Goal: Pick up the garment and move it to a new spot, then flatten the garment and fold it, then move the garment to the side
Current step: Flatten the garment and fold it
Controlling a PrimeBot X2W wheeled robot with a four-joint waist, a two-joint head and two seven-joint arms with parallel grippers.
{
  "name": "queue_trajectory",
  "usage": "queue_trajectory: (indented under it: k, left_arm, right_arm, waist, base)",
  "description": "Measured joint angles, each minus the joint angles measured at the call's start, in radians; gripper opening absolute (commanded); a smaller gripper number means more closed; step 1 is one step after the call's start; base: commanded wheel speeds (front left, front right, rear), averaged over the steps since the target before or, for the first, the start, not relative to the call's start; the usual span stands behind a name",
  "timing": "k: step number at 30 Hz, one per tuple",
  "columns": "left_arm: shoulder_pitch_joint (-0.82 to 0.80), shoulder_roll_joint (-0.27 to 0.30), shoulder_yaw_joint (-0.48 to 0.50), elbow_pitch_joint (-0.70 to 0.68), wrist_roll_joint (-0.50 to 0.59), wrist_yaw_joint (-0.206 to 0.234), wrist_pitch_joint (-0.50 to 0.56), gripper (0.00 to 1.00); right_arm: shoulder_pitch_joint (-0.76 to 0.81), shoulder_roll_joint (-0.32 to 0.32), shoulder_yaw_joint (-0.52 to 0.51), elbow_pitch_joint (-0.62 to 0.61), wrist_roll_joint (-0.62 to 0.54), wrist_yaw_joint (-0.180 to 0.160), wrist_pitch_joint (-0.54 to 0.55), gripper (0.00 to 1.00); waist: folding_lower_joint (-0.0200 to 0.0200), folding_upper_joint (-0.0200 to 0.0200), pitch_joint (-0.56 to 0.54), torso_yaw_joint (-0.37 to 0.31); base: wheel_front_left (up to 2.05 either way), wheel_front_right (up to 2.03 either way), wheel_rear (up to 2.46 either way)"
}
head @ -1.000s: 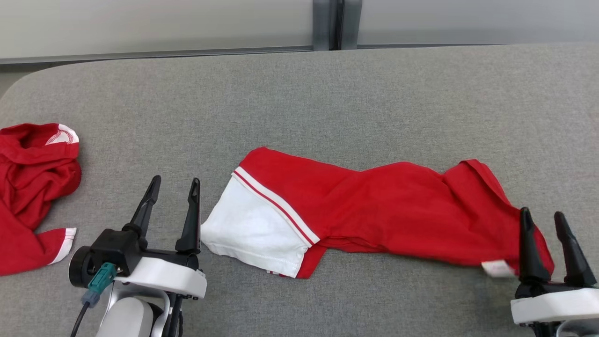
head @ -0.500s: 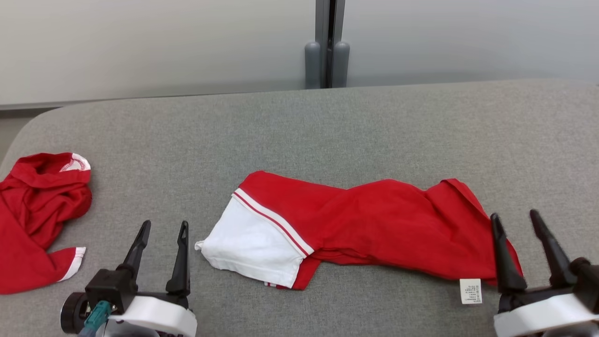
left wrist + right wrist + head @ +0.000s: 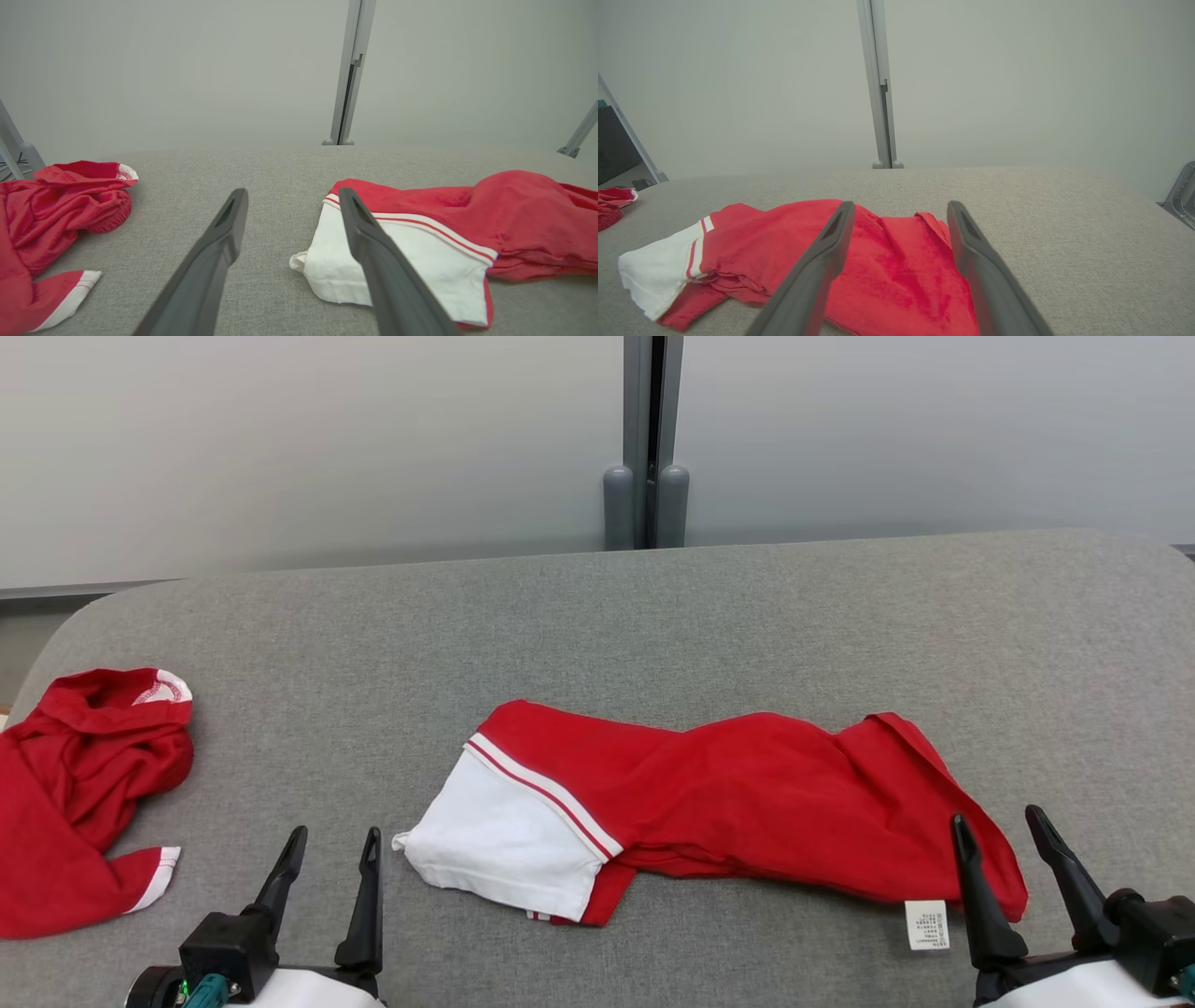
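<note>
The garment, red with a white, red-striped panel at its left end, lies in a long folded strip across the middle of the grey table. A white label sticks out at its near right corner. My left gripper is open, just left of the white panel and apart from it. My right gripper is open at the garment's right end, empty. In the left wrist view the left gripper has the garment to its right. The right gripper looks over the garment.
A second red garment with white trim lies crumpled at the table's far left edge and shows as a red garment in the left wrist view. A grey partition post stands behind the table. Bare grey cloth stretches behind and right of the strip.
The head camera has tilted up, showing more wall. Both grippers have drawn back toward the near edge. The right fingers still show over the garment's right end, with the label still in view.
</note>
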Motion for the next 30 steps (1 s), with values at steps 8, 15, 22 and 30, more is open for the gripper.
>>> queue_trajectory:
  k: [8, 15, 22, 30]
  left_arm:
    - [0.002, 0.001, -0.01, 0.0, -0.007, 0.001, 0.004, 1.0]
    - [-0.037, -0.013, -0.064, 0.055, -0.021, -0.045, 0.053, 1.0]
    - [-0.113, -0.036, -0.087, 0.237, -0.067, -0.083, 0.119, 1.0]
    - [-0.201, -0.043, -0.081, 0.409, -0.095, -0.106, 0.104, 0.45]
  right_arm:
    - [0.0, 0.002, 0.0, 0.0, 0.001, 0.0, 0.002, 1.0]
    - [-0.01, 0.002, 0.005, 0.005, 0.003, 0.0, 0.002, 1.0]
    - [-0.036, 0.007, 0.024, 0.013, 0.008, 0.0, 0.004, 1.0]
    - [-0.044, 0.014, 0.023, 0.028, 0.016, 0.0, 0.001, 1.0]
  waist:
    - [0.0, 0.0, 0.0, 0.002]
    - [0.0, 0.0, 0.019, 0.005]
    - [0.0, 0.0, 0.053, -0.011]
    - [0.0, 0.0, 0.101, -0.03]
  base:
    - [0.0, 0.0, 0.0]
    - [0.0, 0.0, 0.0]
    - [0.0, 0.0, 0.0]
    - [0.0, 0.0, 0.0]
